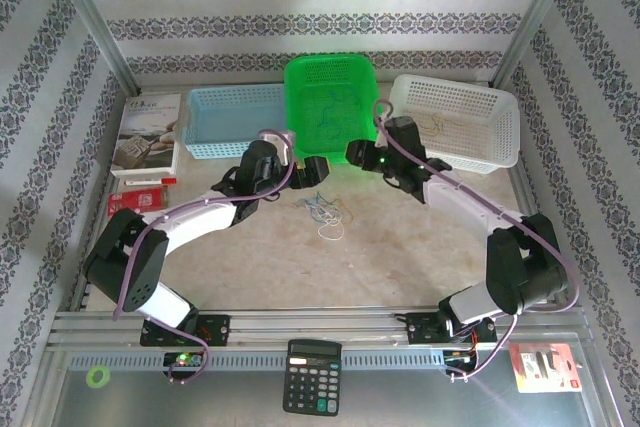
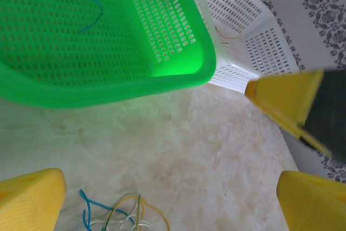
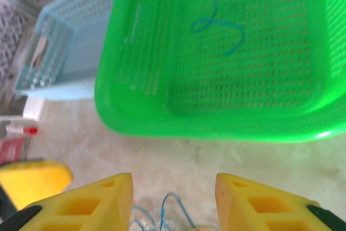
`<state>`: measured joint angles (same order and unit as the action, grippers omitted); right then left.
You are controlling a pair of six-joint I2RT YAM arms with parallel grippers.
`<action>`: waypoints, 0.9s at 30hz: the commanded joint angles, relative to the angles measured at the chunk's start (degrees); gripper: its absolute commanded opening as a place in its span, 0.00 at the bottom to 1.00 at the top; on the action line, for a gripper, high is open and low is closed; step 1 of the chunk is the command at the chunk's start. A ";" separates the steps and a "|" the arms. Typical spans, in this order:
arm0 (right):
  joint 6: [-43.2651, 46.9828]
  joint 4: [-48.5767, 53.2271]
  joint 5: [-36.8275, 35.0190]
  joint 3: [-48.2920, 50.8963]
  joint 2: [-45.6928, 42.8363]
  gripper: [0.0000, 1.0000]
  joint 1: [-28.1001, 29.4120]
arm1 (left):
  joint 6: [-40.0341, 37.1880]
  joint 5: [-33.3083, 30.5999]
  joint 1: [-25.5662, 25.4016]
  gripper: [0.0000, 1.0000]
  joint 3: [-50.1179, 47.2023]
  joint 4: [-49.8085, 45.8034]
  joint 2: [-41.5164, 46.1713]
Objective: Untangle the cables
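Table (image 1: 400, 257): pale marbled top inside patterned walls (image 1: 330, 22). 3 baskets line its far edge: the blue basket (image 1: 230, 132) left, the green basket (image 3: 162, 125) in the middle, the white basket (image 1: 500, 137) toward the far right corner.
Cables (image 1: 326, 213): a small loose heap of thin blue, tan and whitish loops on the table's middle, just in front of the green basket. They overlap, and you cannot tell which passes over which.
Already apart: 1 blue strand (image 3: 216, 22) lies inside the green basket, and a tan strand (image 2: 230, 33) seems to lie in the white basket.
Left gripper (image 1: 315, 172): jaws spread wide and empty, hovering over the far side of the heap by the green basket's near rim.
Right gripper (image 1: 358, 154): jaws partly apart with nothing pinched between them, just beside the left gripper.
Handling: expect these to be very light, limp and a little springy. They look neither fragile nor heavy, but thin enough to slip from a loose grip.
Hold: go for 1 loop where it juts from the heap, such as the blue loop (image 2: 89, 205) at its edge. Pinch across the strand, low to the table, and close fully.
Risk: a snagged loop will likely drag its neighbours up, so lift slowly and pin the rest with your other gripper.
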<state>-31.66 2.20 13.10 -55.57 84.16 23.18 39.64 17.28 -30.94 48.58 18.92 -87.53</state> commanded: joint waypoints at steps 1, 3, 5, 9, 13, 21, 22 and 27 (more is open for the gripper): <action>3.78 2.65 -2.11 1.98 -1.98 0.45 2.84 | 5.56 -1.45 1.12 1.00 -1.90 -3.30 1.90; 4.45 2.99 -3.09 2.90 -2.17 0.45 4.74 | 7.17 -2.06 1.62 1.00 -2.62 -4.15 2.74; 4.47 3.51 -3.95 3.81 -2.25 0.45 6.28 | 8.44 -2.89 2.29 1.00 -3.28 -5.34 3.82; 4.80 3.48 -4.39 5.49 -1.85 0.46 9.05 | 9.79 -4.40 3.54 1.00 -4.59 -7.21 6.03; 6.51 4.03 -4.23 5.50 0.21 0.46 12.22 | 10.37 -5.21 4.98 1.00 -5.85 -9.28 7.86; 8.32 5.75 -4.41 3.26 4.59 0.47 17.02 | 10.87 -4.23 6.42 1.00 -7.06 -10.08 8.49; 8.37 6.06 -4.53 3.05 5.22 0.47 17.32 | 10.82 -4.11 6.50 1.00 -7.07 -10.04 8.43; 8.38 5.95 -6.38 3.05 7.56 0.47 17.91 | 11.14 -3.91 6.60 1.00 -7.27 -9.87 8.55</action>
<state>-24.40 7.33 9.23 -51.22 90.61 40.77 50.00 13.23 -24.99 41.82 10.00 -79.99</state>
